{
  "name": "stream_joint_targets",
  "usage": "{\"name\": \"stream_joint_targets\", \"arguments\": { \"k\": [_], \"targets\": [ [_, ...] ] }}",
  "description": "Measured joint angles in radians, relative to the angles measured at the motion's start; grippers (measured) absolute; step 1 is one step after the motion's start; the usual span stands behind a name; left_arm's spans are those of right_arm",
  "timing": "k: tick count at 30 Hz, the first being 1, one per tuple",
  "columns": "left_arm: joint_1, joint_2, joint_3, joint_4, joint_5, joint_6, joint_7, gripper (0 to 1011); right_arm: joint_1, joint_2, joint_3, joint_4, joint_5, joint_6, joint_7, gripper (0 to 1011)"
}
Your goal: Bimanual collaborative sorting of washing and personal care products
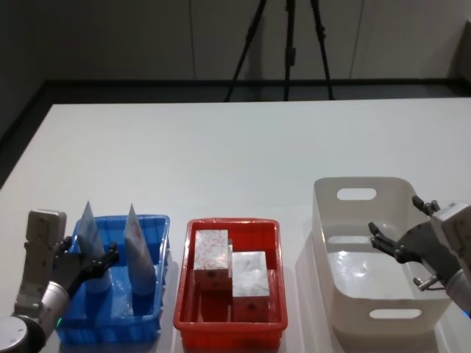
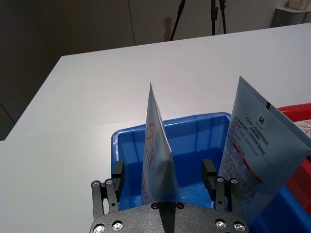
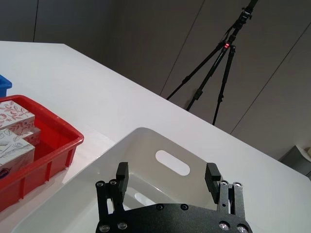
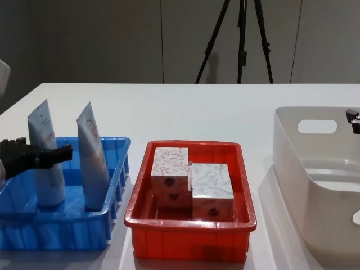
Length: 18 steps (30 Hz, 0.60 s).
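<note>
Chest view: pale-blue tubes (image 4: pixel 93 152) stand upright, crimped ends up.

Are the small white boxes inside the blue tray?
No, the white boxes stand in the red tray, while the blue tray holds the pale-blue tubes.

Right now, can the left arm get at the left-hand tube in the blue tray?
Likely yes. The left pincer is open, with a finger on either side of the left-hand tube and nothing between. The second tube stands clear beside it.
</note>
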<state>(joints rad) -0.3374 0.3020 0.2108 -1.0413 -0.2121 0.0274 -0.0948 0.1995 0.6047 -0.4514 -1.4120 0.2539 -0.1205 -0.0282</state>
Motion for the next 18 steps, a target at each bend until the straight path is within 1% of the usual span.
{"name": "stream_joint_targets", "arguments": {
  "k": [10,18],
  "targets": [
    [-0.023,-0.017,-0.017,0.039,0.021,-0.001,-0.011,1001,0.0,0.0,0.0,0.0,0.0,0.0,0.0,1001],
    [-0.025,-0.018,-0.018,0.042,0.022,-0.001,-0.012,1001,0.0,0.0,0.0,0.0,0.0,0.0,0.0,1001]
  ]
}}
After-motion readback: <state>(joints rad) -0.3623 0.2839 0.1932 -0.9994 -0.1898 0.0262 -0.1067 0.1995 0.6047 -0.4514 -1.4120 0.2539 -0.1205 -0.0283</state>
